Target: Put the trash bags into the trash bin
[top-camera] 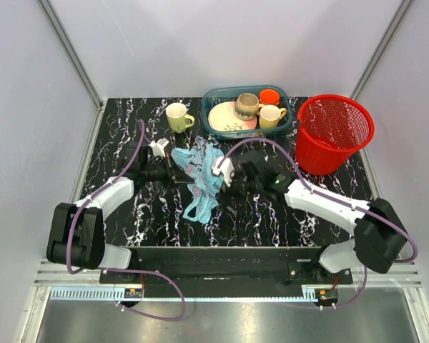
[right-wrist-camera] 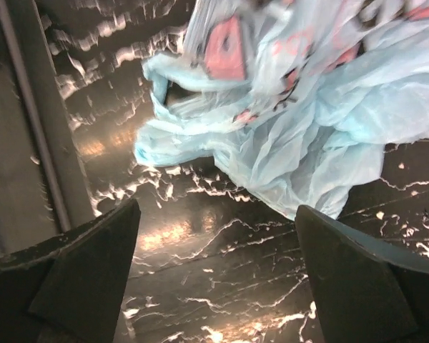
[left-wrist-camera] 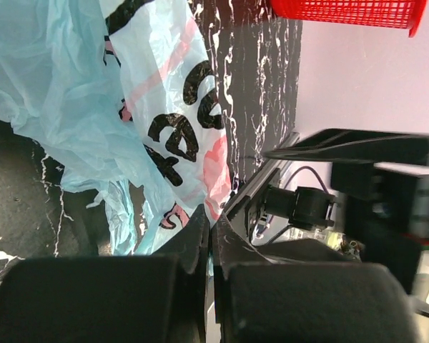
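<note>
my left end effector (left-wrist-camera: 213, 216) is clenched on an edge of the trash bag (top-camera: 199, 179), which lies crumpled on the counter (top-camera: 272, 221) between both arms, long axis near-to-far. my right end effector (right-wrist-camera: 218, 207) gapes, released and empty, with the bag just ahead of its tips. the trash bin (top-camera: 322, 153) stands off to the far right, nearer the right arm.

My top view high behind the near edge, looking down over the whole table (top-camera: 150, 214), my two wrist views close in, all three sharing the blue bag (top-camera: 200, 179).
</note>
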Robot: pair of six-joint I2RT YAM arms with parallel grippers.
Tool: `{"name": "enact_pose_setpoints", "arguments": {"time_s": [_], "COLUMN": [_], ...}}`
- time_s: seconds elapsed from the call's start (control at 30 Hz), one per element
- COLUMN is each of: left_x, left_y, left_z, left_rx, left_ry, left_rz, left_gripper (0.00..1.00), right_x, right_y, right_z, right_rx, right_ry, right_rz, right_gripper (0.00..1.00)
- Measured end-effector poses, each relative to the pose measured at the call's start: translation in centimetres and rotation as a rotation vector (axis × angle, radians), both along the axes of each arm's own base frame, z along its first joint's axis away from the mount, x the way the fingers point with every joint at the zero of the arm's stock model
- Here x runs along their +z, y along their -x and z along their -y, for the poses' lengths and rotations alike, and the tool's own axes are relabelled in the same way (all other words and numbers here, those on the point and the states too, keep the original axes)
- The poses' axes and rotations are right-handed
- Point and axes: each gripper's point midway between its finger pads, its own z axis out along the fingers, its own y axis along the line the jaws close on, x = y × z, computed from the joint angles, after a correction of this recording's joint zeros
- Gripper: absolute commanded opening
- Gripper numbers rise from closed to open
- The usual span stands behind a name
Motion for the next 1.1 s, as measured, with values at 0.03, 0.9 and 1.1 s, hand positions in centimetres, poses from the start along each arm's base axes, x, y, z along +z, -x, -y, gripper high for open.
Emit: {"name": "enact_pose_setpoints", "arguments": {"time_s": [0.03, 0.9, 1.1], "left_x": [0.1, 1.5, 3.7], "left_y": [0.0, 0.0, -4.3], "left_z": [0.0, -2.0, -5.2], "left_rx": [-0.001, -0.067, -0.087], "left_ry": [0.006, 0.004, -0.160], "left_rz": [0.002, 0.000, 0.161], "left_gripper": [0.00, 0.00, 0.16], "right_x": [-1.2, -3.7, 14.0], "right_y": [0.2, -4.5, -6.0], "right_z": [0.0, -3.3, -1.4], "right_rx": [0.035, 0.168, -0.049], "right_ry": [0.014, 0.113, -0.241], "right_rz": [0.046, 0.598, 0.551], "right_gripper": [1.00, 0.00, 0.00]}}
